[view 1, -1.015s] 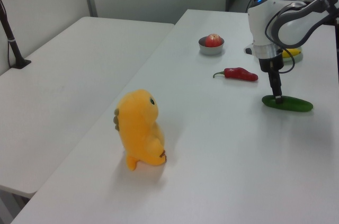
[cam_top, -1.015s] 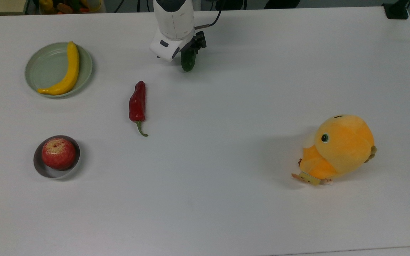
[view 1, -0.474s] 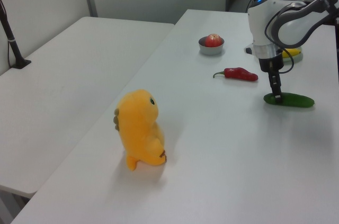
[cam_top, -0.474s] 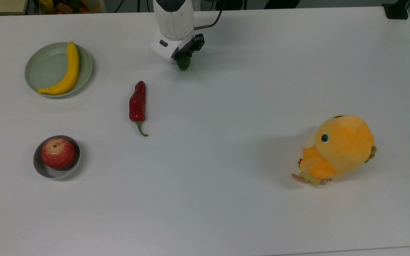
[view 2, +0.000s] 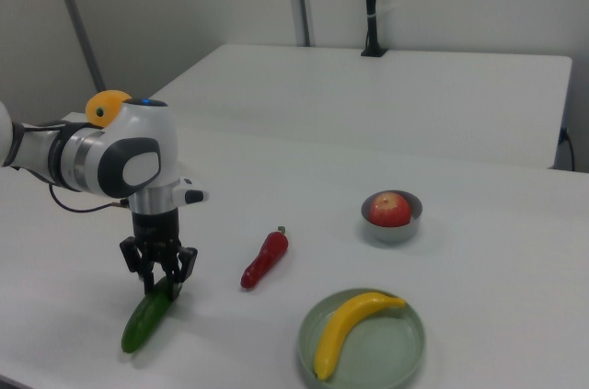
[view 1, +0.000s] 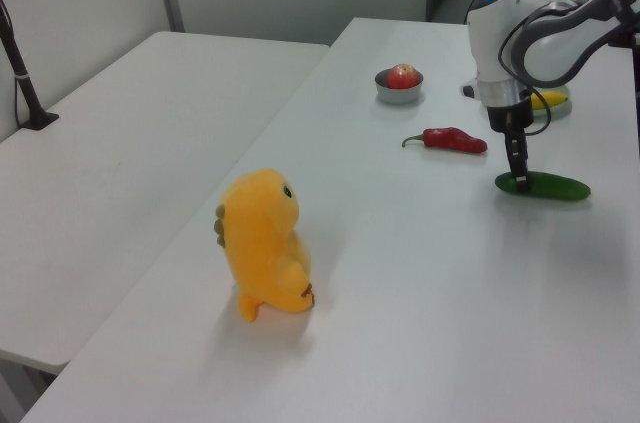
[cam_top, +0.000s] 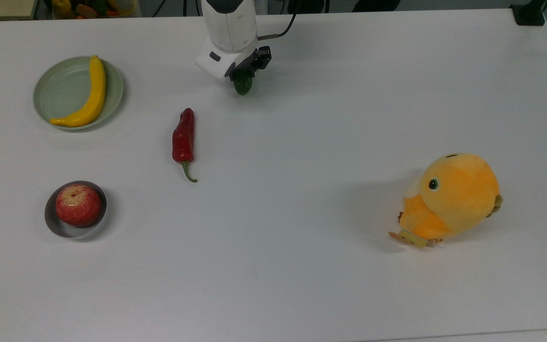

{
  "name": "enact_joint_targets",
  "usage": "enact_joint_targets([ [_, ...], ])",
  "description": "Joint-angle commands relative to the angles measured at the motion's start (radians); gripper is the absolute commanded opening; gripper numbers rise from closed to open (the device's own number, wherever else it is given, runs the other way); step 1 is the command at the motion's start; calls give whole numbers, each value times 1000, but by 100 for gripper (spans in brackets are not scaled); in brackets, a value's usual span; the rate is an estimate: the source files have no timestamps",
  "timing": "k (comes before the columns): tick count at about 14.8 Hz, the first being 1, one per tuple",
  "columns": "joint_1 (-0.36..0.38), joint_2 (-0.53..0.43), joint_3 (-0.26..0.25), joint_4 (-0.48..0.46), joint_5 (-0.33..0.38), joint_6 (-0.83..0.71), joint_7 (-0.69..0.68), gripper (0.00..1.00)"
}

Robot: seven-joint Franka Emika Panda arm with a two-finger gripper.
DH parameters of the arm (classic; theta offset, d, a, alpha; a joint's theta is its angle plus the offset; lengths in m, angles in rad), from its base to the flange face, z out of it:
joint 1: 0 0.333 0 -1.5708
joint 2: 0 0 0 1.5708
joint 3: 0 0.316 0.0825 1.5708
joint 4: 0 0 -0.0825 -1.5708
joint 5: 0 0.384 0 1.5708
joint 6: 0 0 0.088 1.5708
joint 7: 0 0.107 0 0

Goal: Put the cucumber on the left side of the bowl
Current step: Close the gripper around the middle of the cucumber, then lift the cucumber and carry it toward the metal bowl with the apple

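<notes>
In the right view the cucumber lies flat on the white table, with the gripper straddling its far end, fingers closed on it; to the right view's right sit the red chili, then the banana on its green plate, and farthest the bowl holding an apple; the cucumber looks stiff, light and smooth, likely slippery; a hold nearer its middle would probably carry steadier.

White table: cucumber, chili, plate (banana), bowl, plush
</notes>
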Motion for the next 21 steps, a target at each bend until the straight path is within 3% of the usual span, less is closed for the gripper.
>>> enact_joint_targets([
  [1, -34, -8, 13, 95, 10, -66, 17, 1],
  [9, -115, 105, -2, 437, 14, -65, 4, 1],
  [12, -155, 166, -4, 546, 16, -51, -82, 1],
  [17, -193, 241, -5, 573, 4, 221, -170, 1],
  [21, -201, 367, -48, 580, -1, 511, -243, 1],
])
